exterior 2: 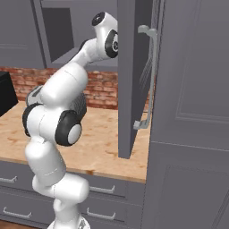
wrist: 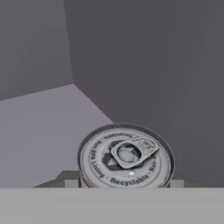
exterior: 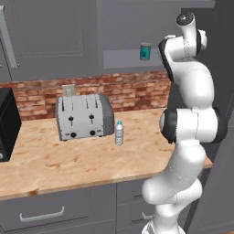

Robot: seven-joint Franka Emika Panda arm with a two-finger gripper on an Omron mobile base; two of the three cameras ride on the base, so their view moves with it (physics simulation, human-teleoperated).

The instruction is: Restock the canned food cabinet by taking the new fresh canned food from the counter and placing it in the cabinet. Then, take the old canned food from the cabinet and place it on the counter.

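Observation:
The teal-blue new can (exterior: pixel 145 51) stands on the shelf board of the grey cabinet (exterior: pixel 121 58). My arm reaches up into that cabinet, to the right of the teal can. In the hand view the old can (wrist: pixel 126 157) sits on the grey shelf (wrist: pixel 39 131) near a back corner. I see its metal top with a pull tab and a sliver of its red band. My gripper (wrist: pixel 124 183) is over it, with a fingertip (wrist: pixel 71 183) flush against each side of the can, so it looks shut on the can. The wooden counter (exterior: pixel 68 160) lies below.
A silver toaster (exterior: pixel 84 116) and a small water bottle (exterior: pixel 119 133) stand on the counter, with a black microwave (exterior: pixel 7 123) at the left edge. The open cabinet door (exterior 2: pixel 132 80) hangs right beside my arm. Grey drawers (exterior: pixel 45 210) run under the counter.

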